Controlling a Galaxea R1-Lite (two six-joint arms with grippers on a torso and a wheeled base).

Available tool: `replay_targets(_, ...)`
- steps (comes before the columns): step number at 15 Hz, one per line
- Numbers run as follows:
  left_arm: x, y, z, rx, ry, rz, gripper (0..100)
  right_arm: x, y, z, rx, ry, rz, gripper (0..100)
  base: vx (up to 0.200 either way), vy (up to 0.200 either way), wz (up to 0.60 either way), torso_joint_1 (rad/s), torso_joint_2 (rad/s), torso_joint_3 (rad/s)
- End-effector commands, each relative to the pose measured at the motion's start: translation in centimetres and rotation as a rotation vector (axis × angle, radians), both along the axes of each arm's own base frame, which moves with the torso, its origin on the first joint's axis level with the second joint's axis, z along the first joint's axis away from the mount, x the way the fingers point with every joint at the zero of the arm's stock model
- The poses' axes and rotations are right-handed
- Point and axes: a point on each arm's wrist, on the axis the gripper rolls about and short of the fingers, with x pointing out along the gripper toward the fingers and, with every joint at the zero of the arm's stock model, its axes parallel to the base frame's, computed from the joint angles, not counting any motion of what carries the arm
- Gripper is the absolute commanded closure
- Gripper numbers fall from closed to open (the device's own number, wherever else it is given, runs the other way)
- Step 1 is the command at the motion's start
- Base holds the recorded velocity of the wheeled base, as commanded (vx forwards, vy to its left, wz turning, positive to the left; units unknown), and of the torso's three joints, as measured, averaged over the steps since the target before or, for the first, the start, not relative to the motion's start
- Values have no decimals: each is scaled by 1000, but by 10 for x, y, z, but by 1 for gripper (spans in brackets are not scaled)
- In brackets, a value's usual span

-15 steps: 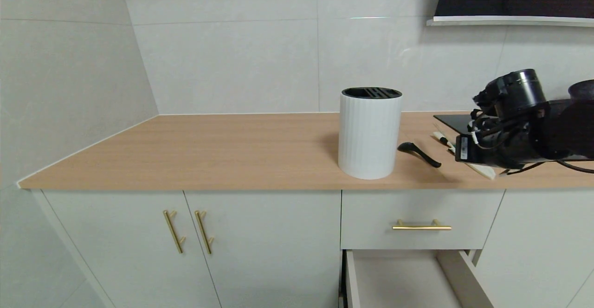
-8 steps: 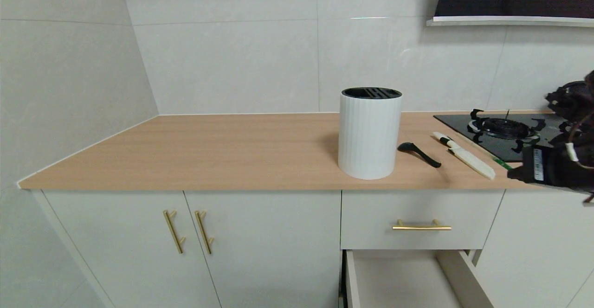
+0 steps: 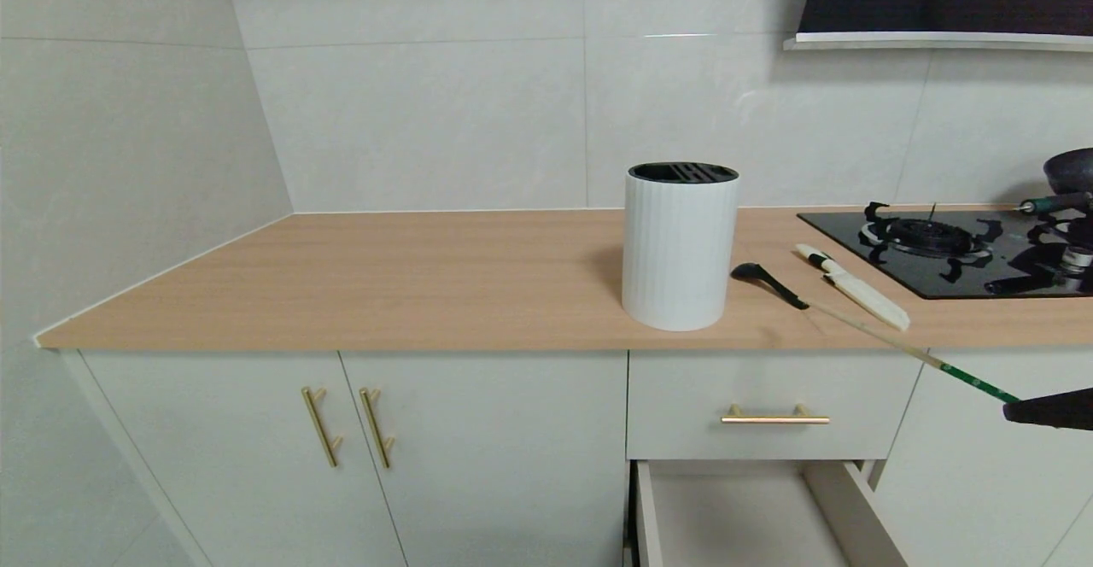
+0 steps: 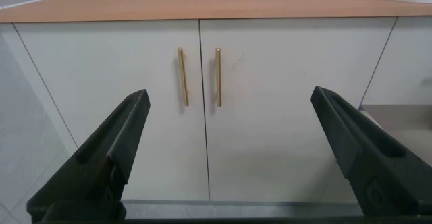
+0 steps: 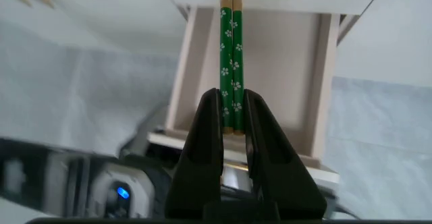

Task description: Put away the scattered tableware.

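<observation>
Off the countertop [image 3: 410,277] edge, right gripper [image 5: 233,108] clamps chopsticks [image 5: 230,42] (near the open drawer [image 3: 743,511]); left gripper [image 4: 229,96] gapes.

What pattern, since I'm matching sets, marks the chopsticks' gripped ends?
Green with small white flowers. The right wrist view shows the chopsticks best, in the right gripper.

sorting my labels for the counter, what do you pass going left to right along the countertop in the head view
white holder → black spoon → white knife → gas hob
</observation>
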Motion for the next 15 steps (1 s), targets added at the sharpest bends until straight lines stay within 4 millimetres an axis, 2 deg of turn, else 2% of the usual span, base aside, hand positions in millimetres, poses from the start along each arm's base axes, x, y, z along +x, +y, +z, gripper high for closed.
replay_targets(1,0,0,0,0,0,0,0,0,2,-8,-8,29,23,100,0,0,0,0,0,0)
replay_targets(6,0,0,0,0,0,0,0,5,15,-23,-27,103,102,100,0,0,0,-17,45,28)
replay_targets(15,0,0,0,0,0,0,0,9,24,-35,-44,150,146,100,0,0,0,-160,433,273)
